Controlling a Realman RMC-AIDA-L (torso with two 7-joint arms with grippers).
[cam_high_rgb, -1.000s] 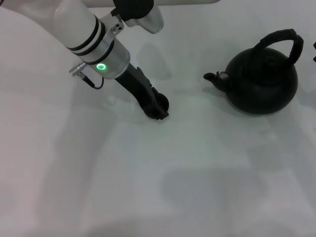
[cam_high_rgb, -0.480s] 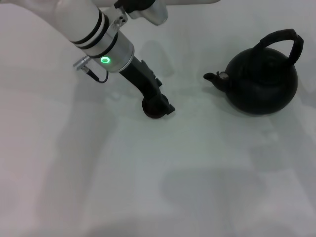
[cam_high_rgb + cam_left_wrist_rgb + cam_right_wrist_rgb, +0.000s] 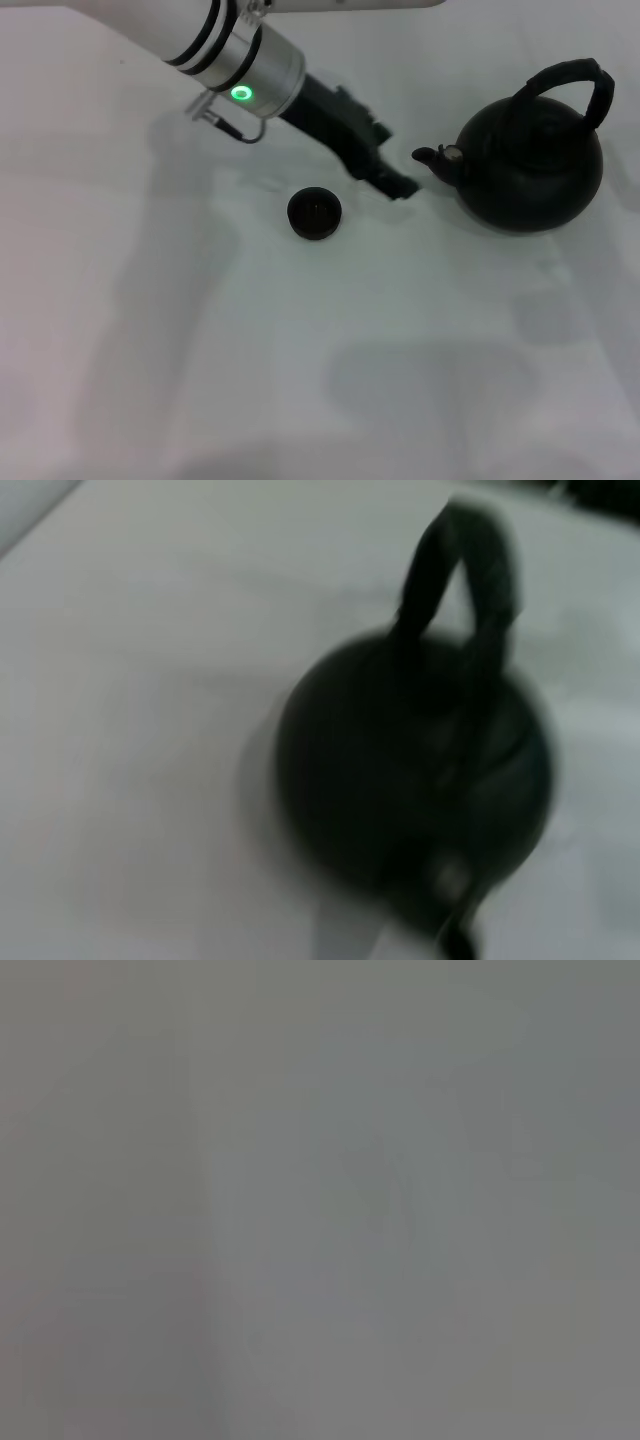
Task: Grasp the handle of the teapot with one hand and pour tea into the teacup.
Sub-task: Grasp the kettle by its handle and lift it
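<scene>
Teapot (image 3: pixel 532 165) is parked near the counter's far right edge w/ teacup (image 3: pixel 315 213) mid-counter, left gripper (image 3: pixel 398 186) (finger state can't be told) is held by the spout, so it could prob get knocked.

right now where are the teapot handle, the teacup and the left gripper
handle (image 3: pixel 590 78), head view, top of the arched bail.
teacup (image 3: pixel 315 213), head view, centre of the cup's opening.
left gripper (image 3: pixel 398 186), head view, fingertip end near the spout.
</scene>
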